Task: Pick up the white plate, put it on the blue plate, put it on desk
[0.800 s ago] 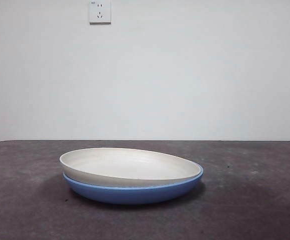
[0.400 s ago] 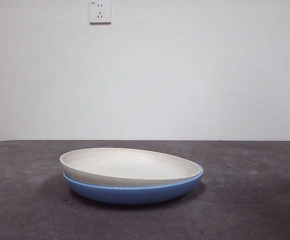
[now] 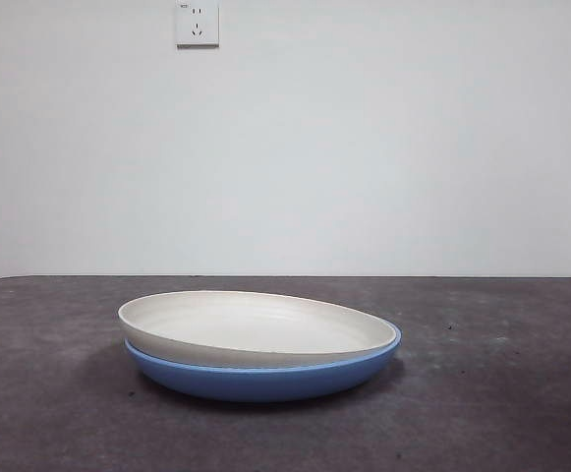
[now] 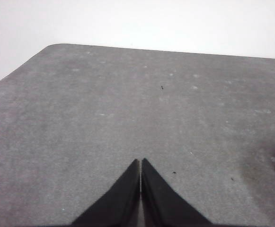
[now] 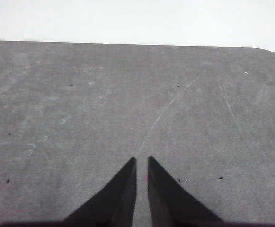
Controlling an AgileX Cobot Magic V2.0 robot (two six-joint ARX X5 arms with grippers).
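Left gripper: the left gripper (image 4: 140, 163) has two black jaws that meet at the tips, so it is clenched and it grasps nothing. It hangs over a bare part of the counter, and neither plate shows in its wrist view.

Right gripper: the right gripper (image 5: 141, 161) has its two black jaws almost together, with only a thin slit between the tips. It is clenched too, with nothing between the jaws. It also hangs over the bare counter, where a thin pale scratch (image 5: 168, 109) runs away from the tips.

Arms in the front view: neither arm shows there.

White plate: the wide, shallow, round cream-white plate with matte finish (image 3: 251, 324) lies inside the blue plate. It is a little tilted: its left rim stands higher and shows its outer wall above the blue rim, while its right rim sits low, close to the blue rim.

Blue plate: the wide, shallow, round glossy blue plate (image 3: 265, 382) rests flat on the counter, under the white plate. It touches the white plate and carries it.

Counter: the flat, dark grey, mottled counter (image 3: 501, 393) carries the two plates near its middle in the front view.

Behind: a plain white wall (image 3: 364, 147) stands behind the counter, with a white wall socket (image 3: 197, 23) high on it, above the plates and a little to the left.
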